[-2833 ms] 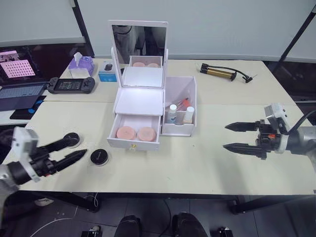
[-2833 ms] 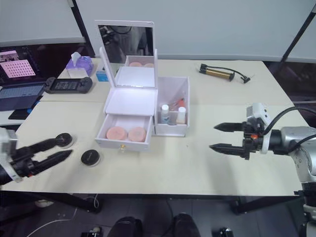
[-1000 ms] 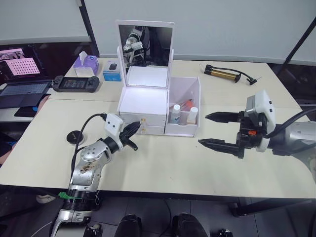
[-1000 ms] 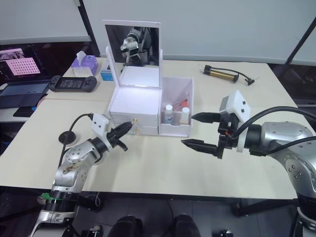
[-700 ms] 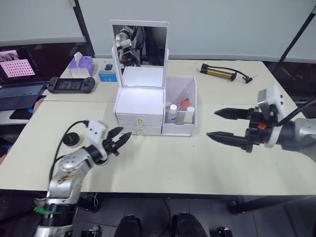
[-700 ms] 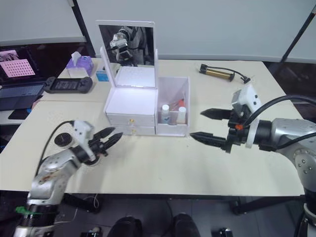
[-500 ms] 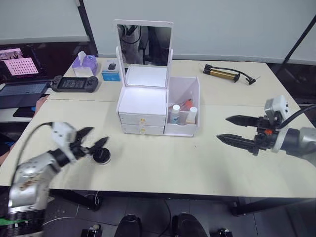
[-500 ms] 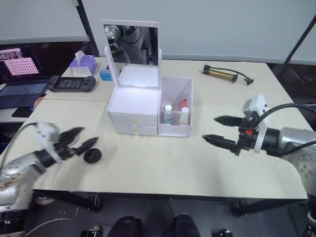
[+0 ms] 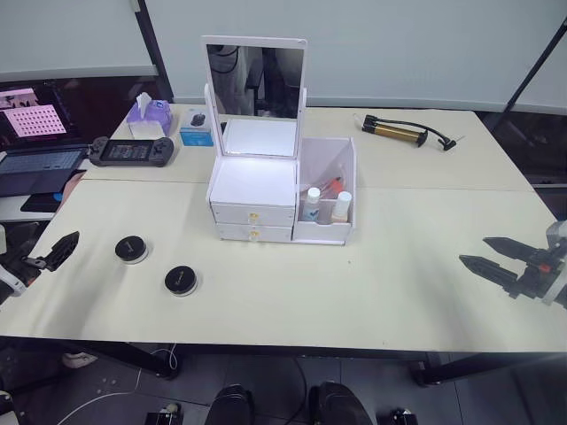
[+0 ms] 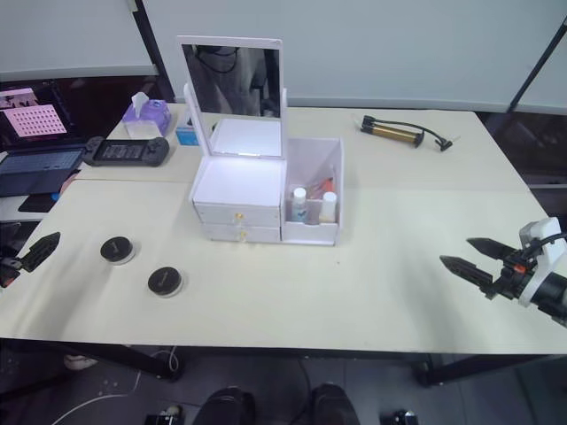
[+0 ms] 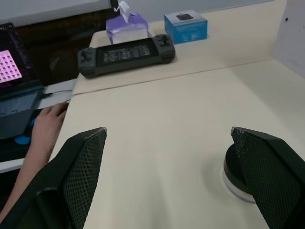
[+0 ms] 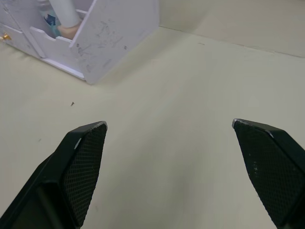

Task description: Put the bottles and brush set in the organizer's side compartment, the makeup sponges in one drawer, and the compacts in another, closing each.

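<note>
Cream counter (image 9: 372,292) carrying a white organizer (image 9: 279,190) with a raised mirror (image 9: 255,78). Both drawers (image 9: 254,223) are shut; what they hold cannot be seen. The side compartment (image 9: 327,205) holds two white-capped bottles (image 9: 311,203) and a reddish item behind them, possibly the brush set. Two round black compacts (image 9: 131,249) (image 9: 181,280) lie on the counter well apart from the organizer, so by this evidence the compact step remains, along with reopening and closing a drawer. Left gripper (image 11: 167,157): fingers spread and empty, one compact just beside one fingertip. Right gripper (image 12: 181,152): fingers spread and empty, over bare counter beyond the organizer's side.
</note>
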You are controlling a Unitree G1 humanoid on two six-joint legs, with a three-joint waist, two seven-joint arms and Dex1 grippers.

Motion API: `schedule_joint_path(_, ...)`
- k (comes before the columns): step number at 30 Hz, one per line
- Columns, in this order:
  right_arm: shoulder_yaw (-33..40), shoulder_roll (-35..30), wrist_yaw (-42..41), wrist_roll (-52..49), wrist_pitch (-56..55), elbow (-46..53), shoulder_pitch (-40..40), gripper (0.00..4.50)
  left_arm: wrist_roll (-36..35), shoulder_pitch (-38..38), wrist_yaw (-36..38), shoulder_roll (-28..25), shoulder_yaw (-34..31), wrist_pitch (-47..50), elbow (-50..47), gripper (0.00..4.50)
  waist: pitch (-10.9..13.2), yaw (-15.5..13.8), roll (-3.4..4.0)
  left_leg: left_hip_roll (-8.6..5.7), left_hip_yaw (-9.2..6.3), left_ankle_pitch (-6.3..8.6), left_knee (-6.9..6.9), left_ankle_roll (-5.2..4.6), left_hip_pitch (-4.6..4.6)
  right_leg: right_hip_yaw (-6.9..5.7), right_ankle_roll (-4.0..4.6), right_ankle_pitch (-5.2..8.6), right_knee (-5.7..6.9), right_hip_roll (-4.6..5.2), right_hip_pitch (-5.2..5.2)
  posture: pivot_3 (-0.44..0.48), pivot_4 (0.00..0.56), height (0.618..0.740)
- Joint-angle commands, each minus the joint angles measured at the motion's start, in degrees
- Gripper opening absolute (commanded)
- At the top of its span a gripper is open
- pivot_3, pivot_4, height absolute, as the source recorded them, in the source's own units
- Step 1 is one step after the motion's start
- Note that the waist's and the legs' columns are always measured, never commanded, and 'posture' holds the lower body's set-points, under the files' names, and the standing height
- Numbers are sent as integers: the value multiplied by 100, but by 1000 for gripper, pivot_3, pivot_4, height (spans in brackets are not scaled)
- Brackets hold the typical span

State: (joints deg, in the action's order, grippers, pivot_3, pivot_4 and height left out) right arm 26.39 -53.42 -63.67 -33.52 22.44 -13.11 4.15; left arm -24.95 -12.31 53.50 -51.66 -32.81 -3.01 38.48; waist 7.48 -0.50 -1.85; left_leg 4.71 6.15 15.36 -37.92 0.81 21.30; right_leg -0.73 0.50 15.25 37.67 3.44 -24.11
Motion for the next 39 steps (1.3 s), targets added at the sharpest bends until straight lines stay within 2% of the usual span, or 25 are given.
schedule_joint_path(1, 30, -27, -73, -159, 36, 395, 307, 4500, -183, 54, 194, -40, -36, 159, -503, 4493, 0, 6, 0, 2, 2, 0, 0, 0, 0, 0, 0, 0, 1, -1, -1, 0, 150, 689)
schedule_joint_path(7, -532, -219, -328, -450, 727, 1397, 796, 4500, -593, 469, 222, 274, 261, 1169, -2376, 4493, -1, 20, 1, 5, 4, 1, 0, 2, 0, 3, 6, -3, 6, -3, -3, 0, 150, 689)
schedule_joint_path(10, -777, -375, -445, -693, 1189, 1957, 1078, 4500, -958, 651, -318, 669, 411, 1909, -3572, 4493, -1, -1, 3, 3, 8, 1, 0, 2, 0, 9, 6, -4, 7, 2, -2, 0, 150, 689)
schedule_joint_path(13, -1039, -498, -499, -1027, 1689, 2494, 1550, 4500, -1363, 859, -1351, 1455, 759, 2737, -4982, 4493, 0, -13, 3, 3, 5, 1, 0, 2, -1, 14, 4, -5, 5, 2, 1, 0, 150, 689)
schedule_joint_path(17, -1241, -482, -434, -1118, 1906, 2774, 1892, 4500, -720, 1139, -2677, 2813, 1717, 2635, -6131, 4493, -4, -30, -11, 0, -6, 1, -1, 1, 0, 12, 3, -7, -6, 1, 12, 0, 150, 689)
schedule_joint_path(19, -1305, -442, -392, -1115, 1925, 2842, 1971, 4500, 77, 1210, -3259, 3286, 2417, 2484, -6176, 4493, -5, -43, -13, -5, -7, 1, -1, 1, -1, 13, 3, -9, -6, 4, 17, 0, 150, 689)
schedule_joint_path(22, -1394, -452, -349, -1036, 1883, 2914, 2025, 4500, 486, 1169, -3993, 3872, 2842, 2734, -6175, 4493, -4, -29, -13, -11, -13, 0, -1, 0, -3, 17, 3, -10, -4, 3, 17, 0, 150, 689)
schedule_joint_path(27, -1310, -562, -381, -1272, 2074, 3208, 2083, 4500, 1298, 966, -4536, 4252, 3521, 2709, -5818, 4493, -5, -20, -11, -15, -46, 1, -1, 0, -1, 17, 3, -9, -5, -1, 16, 0, 150, 689)
schedule_joint_path(32, -1485, -665, -314, -1119, 2199, 3183, 2187, 4500, 1698, 655, -4801, 4616, 3721, 2350, -5192, 4493, -5, -37, -12, -29, -77, 0, -3, -1, 3, 9, -1, -10, -8, 6, 20, 0, 150, 689)
schedule_joint_path(38, -1380, -793, -297, -1359, 2422, 3394, 2220, 4500, 2047, 324, -5131, 4821, 3622, 1979, -4776, 4493, -5, -30, -12, -31, -94, 0, -3, -2, 9, 7, 0, -10, -9, 4, 19, 0, 150, 689)
schedule_joint_path(39, -1375, -801, -287, -1343, 2414, 3419, 2193, 4500, 2085, 276, -5102, 4838, 3678, 1907, -4700, 4309, -5, -30, -12, -31, -95, 0, -3, -2, 9, 7, 0, -10, -9, 5, 19, 0, 150, 689)
